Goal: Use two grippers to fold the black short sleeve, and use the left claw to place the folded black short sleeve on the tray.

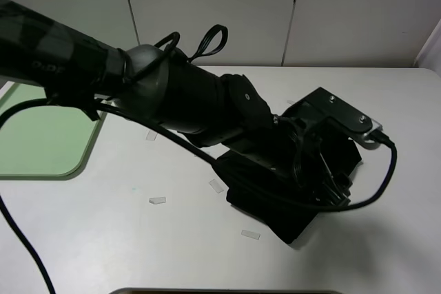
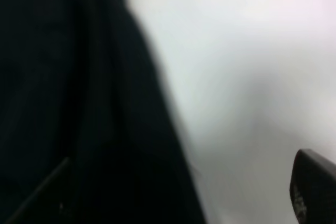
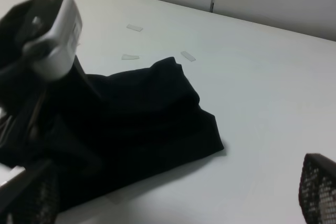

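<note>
A white table (image 1: 124, 239) holds a folded black shirt (image 3: 142, 114), a green tray (image 1: 41, 142) at one side, and small tape bits (image 1: 157, 200).

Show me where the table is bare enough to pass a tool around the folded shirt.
Bare white table lies between the pale green plastic tray and the folded black cotton shirt, apart from small tape scraps. The far right corner is free too. Over the shirt it is crowded by the left arm.
</note>
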`<state>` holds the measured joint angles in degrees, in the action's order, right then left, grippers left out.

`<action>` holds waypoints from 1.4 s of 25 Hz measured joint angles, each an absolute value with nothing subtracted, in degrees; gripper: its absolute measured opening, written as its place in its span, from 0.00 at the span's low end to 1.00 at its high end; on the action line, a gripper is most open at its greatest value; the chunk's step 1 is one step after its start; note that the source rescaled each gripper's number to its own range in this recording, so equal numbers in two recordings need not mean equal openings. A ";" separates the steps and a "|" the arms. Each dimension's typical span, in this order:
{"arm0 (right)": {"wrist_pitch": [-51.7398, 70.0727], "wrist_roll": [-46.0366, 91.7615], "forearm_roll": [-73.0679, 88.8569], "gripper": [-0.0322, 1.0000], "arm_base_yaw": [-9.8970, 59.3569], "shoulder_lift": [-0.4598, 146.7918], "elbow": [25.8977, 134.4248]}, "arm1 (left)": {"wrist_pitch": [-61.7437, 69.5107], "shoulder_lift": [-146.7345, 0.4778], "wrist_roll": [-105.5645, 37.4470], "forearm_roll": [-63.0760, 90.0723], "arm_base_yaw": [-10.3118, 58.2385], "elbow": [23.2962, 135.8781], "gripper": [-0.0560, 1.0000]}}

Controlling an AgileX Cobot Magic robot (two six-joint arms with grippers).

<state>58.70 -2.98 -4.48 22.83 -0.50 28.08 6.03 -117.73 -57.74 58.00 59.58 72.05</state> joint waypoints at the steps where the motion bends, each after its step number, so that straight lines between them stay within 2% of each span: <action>1: 58.70 -2.98 -4.48 1.00 22.83 -0.50 28.08 | 7.32 -117.73 -60.16 58.00 59.81 72.05 0.82; 6: 58.70 -2.98 -4.48 1.00 22.83 -0.50 28.08 | 8.61 -117.73 -70.37 58.00 60.30 72.05 0.81; 11: 58.70 -2.98 -4.48 1.00 22.83 -0.50 28.08 | 0.73 -116.28 -68.15 59.48 60.17 72.05 0.81; 15: 58.70 -2.98 -4.48 1.00 22.83 -0.50 28.08 | 0.87 -112.58 -63.82 60.52 58.51 72.05 0.81; 24: 58.70 -2.98 -4.48 1.00 22.83 -0.50 28.08 | 18.70 -110.68 -47.93 60.96 47.41 72.03 0.81; 31: 58.70 -2.98 -4.48 1.00 22.83 -0.50 28.08 | 23.18 -115.75 -46.85 61.00 47.34 71.34 0.81; 35: 58.70 -2.98 -4.48 1.00 22.83 -0.50 28.08 | 23.92 -120.09 -46.72 61.00 49.53 71.21 0.81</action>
